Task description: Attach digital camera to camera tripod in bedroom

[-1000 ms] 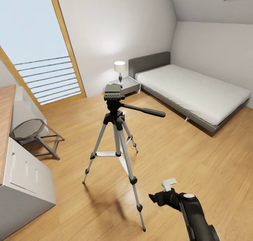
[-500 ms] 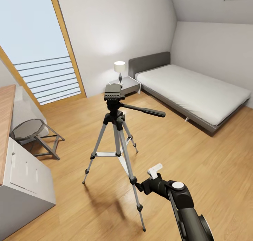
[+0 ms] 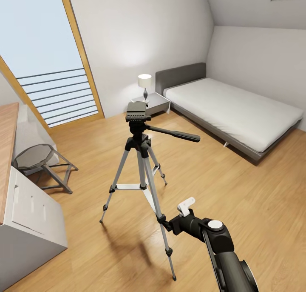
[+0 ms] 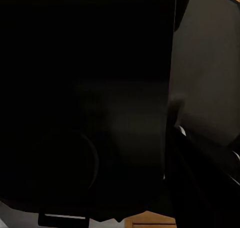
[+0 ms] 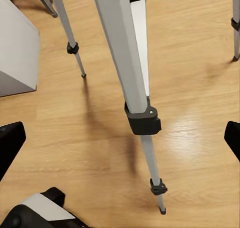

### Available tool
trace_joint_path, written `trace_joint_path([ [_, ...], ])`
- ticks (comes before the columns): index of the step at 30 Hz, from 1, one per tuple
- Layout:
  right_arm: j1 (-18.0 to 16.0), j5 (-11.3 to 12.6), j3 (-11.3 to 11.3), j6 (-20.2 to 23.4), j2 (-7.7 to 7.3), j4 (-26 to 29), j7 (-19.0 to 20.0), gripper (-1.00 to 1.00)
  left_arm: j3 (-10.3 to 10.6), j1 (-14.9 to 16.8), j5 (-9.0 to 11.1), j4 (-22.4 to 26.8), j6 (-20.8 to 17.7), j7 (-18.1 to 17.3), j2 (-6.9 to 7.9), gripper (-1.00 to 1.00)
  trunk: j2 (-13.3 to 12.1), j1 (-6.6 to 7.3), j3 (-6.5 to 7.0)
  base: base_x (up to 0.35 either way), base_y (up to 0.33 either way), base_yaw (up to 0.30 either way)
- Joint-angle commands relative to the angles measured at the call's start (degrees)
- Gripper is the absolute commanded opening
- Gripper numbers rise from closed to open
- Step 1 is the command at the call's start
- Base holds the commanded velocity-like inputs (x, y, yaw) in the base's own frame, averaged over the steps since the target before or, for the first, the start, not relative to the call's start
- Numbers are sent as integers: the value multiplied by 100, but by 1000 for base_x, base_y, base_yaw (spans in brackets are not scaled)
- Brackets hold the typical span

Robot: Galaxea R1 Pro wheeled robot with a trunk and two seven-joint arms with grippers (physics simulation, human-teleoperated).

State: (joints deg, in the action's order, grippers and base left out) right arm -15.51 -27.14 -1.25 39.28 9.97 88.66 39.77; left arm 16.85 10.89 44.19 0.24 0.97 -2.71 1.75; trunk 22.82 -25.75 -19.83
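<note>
The camera tripod [image 3: 142,156] stands in the middle of the bedroom's wood floor, its black head [image 3: 137,112] bare on top and its pan handle [image 3: 176,135] pointing right. My right gripper [image 3: 170,224] is low beside the tripod's front leg [image 3: 162,228]. In the right wrist view, its fingertips [image 5: 11,140] stand far apart on either side of the silver leg and its black joint [image 5: 142,120], so it is open and holds nothing. The left wrist view is almost wholly dark, and no fingers can be made out. The digital camera is out of view.
A grey low bed [image 3: 231,109] lies at the back right, with a nightstand and lamp [image 3: 145,84] beside it. A round grey stool [image 3: 40,162] and a white cabinet with a wooden top [image 3: 25,215] stand at the left. A slanted window [image 3: 46,62] fills the left wall.
My right arm swung left and a little forward, bringing the gripper up to the tripod's front leg. In the last half second it has barely moved. The tripod has not moved.
</note>
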Motion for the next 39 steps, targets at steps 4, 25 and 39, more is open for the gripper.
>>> trace_joint_path([
  [4,-5,-46,-9,-236,3,14,42,100,46,6,52,-7,9,-32,-3,-100,10,-3,-9,0,0,0],
  [25,-1055,838,-581,254,3,-67,-843,100,55,10,29,-7,10,-36,-15,-100,10,-3,-9,0,0,0],
  [39,-1127,1212,-610,502,3,-206,-1019,100,55,10,28,-7,9,-37,-14,-100,10,-3,-9,0,0,0],
])
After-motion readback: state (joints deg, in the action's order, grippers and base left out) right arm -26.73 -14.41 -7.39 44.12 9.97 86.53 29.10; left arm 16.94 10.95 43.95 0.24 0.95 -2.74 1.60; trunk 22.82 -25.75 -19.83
